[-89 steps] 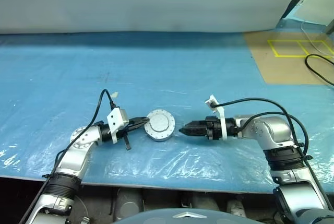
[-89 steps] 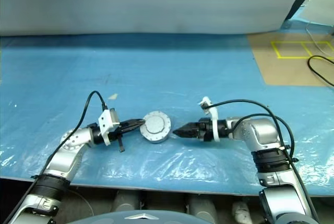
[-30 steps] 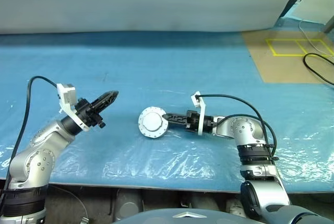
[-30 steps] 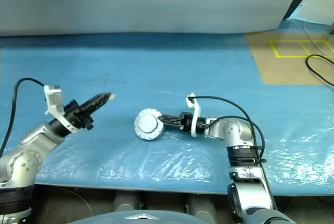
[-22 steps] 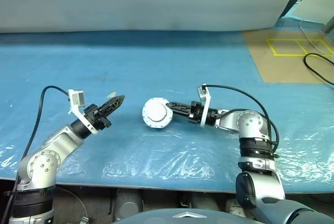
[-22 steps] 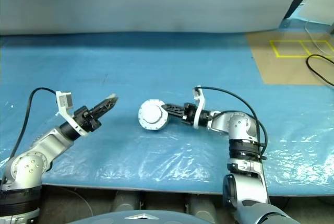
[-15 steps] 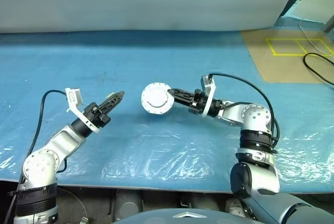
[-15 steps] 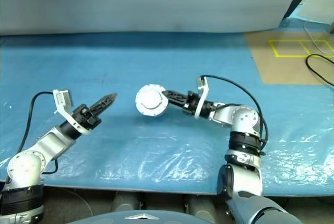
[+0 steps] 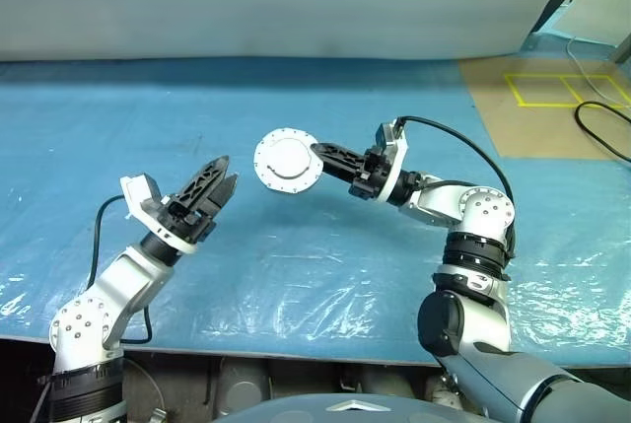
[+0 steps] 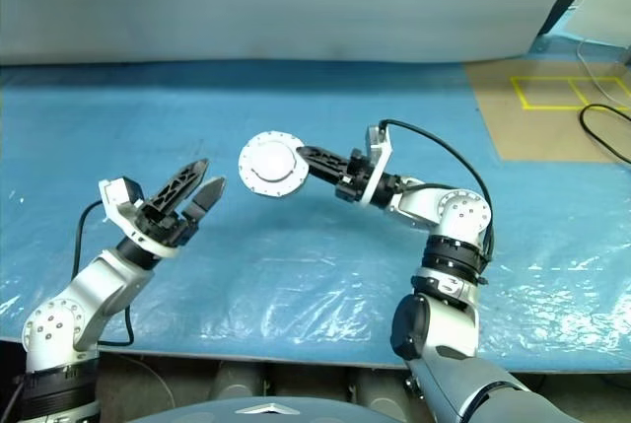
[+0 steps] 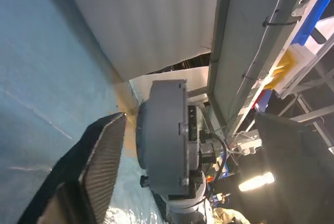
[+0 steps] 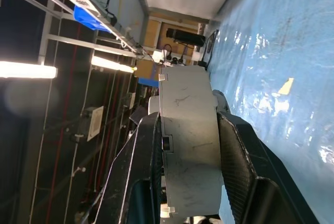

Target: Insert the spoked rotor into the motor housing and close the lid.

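While the right pincer pinches the round grey motor housing by its edge and holds it up in the air over the blue desk, the lid looks shut on it, so the wheel with spokes may be inside, but I cannot tell. The left pincer is spread wide and holds nothing, close beside the housing. The grip is only on the rim, so the housing could slip out and fall. If the lid is not shut tight, it could swing open. If the left pincer bumps the housing, it could knock it loose.
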Robot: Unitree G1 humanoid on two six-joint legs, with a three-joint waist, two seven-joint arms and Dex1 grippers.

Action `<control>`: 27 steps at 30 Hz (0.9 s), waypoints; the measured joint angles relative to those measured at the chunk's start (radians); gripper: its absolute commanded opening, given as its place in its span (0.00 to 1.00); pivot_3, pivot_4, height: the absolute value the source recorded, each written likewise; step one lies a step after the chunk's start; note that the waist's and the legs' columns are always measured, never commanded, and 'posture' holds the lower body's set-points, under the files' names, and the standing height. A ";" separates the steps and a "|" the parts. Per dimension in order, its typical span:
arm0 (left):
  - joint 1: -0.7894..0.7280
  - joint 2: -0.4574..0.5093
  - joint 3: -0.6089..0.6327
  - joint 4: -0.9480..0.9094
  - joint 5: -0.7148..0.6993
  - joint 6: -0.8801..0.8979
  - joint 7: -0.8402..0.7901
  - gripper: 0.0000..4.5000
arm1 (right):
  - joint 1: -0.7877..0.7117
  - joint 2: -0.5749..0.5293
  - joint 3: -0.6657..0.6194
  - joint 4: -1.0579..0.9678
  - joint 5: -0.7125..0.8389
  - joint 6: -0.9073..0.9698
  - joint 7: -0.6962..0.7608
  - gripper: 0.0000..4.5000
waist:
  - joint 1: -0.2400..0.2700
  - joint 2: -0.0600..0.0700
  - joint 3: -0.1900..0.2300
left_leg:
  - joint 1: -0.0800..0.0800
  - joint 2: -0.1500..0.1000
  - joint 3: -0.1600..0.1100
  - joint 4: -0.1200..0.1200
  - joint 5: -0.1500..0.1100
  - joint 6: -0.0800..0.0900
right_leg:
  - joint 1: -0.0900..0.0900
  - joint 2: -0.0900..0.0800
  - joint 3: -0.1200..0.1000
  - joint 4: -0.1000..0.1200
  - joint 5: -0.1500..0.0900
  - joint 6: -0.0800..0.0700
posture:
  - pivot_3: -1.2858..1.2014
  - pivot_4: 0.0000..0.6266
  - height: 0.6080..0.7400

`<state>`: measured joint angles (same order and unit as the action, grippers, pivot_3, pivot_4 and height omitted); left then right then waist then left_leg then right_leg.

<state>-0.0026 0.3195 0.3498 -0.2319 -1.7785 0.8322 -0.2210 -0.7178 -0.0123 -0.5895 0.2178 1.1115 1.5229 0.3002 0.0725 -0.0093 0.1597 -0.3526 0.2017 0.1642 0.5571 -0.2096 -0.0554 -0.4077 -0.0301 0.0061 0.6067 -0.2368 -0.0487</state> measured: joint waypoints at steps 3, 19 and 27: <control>-0.001 -0.001 -0.027 0.016 -0.001 0.010 -0.004 0.99 | -0.008 0.001 -0.003 0.000 0.032 0.005 -0.025 0.27 | 0.001 0.000 0.000 | 0.000 0.000 -0.001 0.000 0.000 0.000 | 0.000 0.000 -0.001 0.000 0.000 0.000 | 0.52 0.24 1.00; -0.243 -0.096 -0.163 0.190 0.156 0.035 -0.165 0.99 | -0.011 -0.026 0.022 0.001 0.108 -0.006 -0.090 0.27 | 0.007 0.000 0.000 | -0.001 -0.001 -0.007 0.004 0.001 -0.001 | 0.002 0.000 -0.003 0.002 0.001 0.001 | 0.52 0.24 1.00; -0.307 -0.126 -0.230 0.271 0.391 0.023 -0.266 0.91 | -0.003 -0.029 0.043 0.001 0.114 -0.013 -0.113 0.27 | 0.008 0.000 0.000 | -0.005 -0.002 -0.013 0.006 0.001 -0.001 | 0.003 0.000 -0.007 0.001 0.001 0.001 | 0.52 0.24 1.00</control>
<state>-0.3096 0.1938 0.1200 0.0392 -1.3870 0.8557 -0.4869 -0.7212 -0.0415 -0.5467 0.2185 1.2252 1.5104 0.1868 0.0804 -0.0093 0.1597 -0.3577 0.1999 0.1517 0.5626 -0.2090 -0.0563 -0.4052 -0.0303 -0.0006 0.6082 -0.2362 -0.0477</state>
